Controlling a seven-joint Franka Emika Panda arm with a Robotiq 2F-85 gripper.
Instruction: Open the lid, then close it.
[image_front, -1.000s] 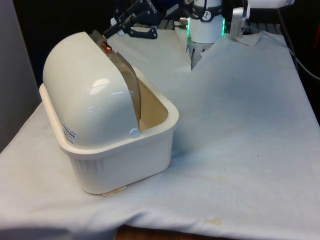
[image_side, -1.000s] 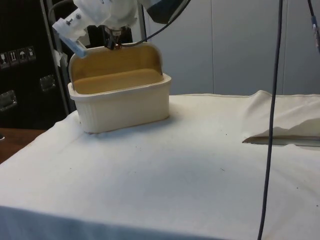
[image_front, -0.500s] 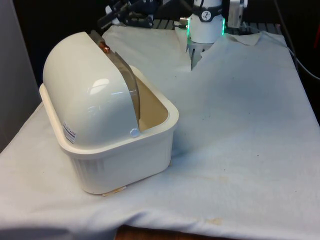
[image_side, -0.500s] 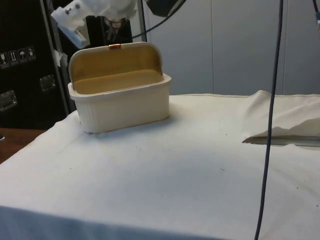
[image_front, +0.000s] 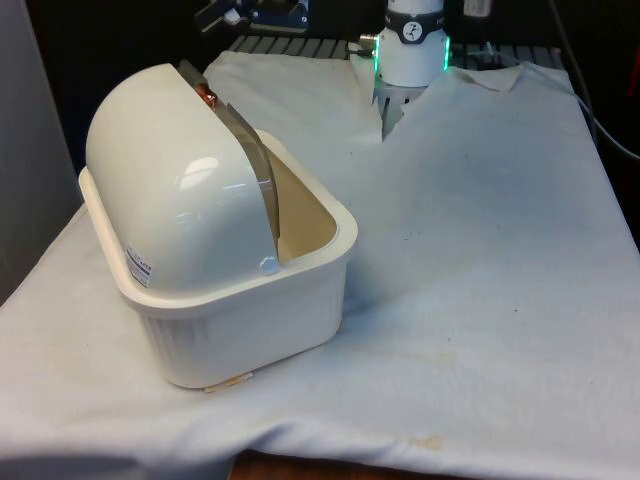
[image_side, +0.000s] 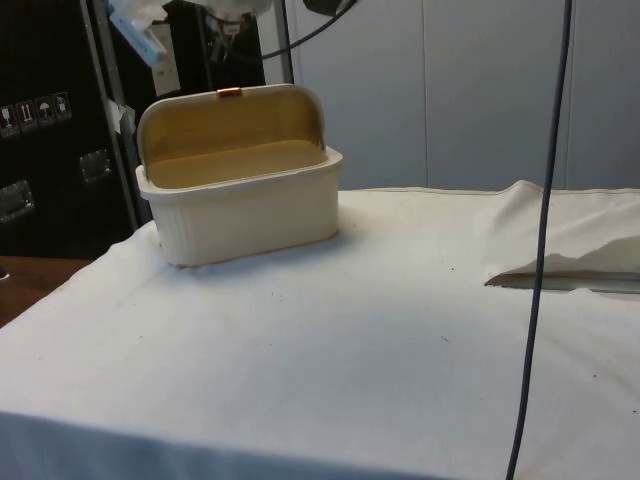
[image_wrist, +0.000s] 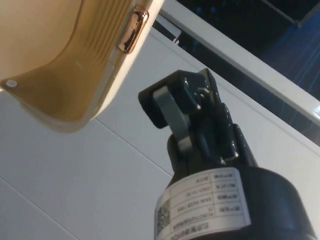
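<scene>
Jaw state cannot be told from what we see of the gripper (image_wrist: 172, 107), which holds nothing and sits clear of the copper handle (image_wrist: 132, 31). We locate the cream bread box (image_front: 235, 300) at the front view's left, near the table (image_front: 480, 250) edge, with its lid (image_side: 230, 120) rolled open.

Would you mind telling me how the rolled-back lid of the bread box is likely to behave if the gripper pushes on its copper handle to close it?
The lid looks like thin, rigid plastic, so it should probably swing on its pivot rather than flex. The small, shiny handle may let a finger slip. The bread box looks light, with only cloth beneath, so a sideways push might slide it.
</scene>
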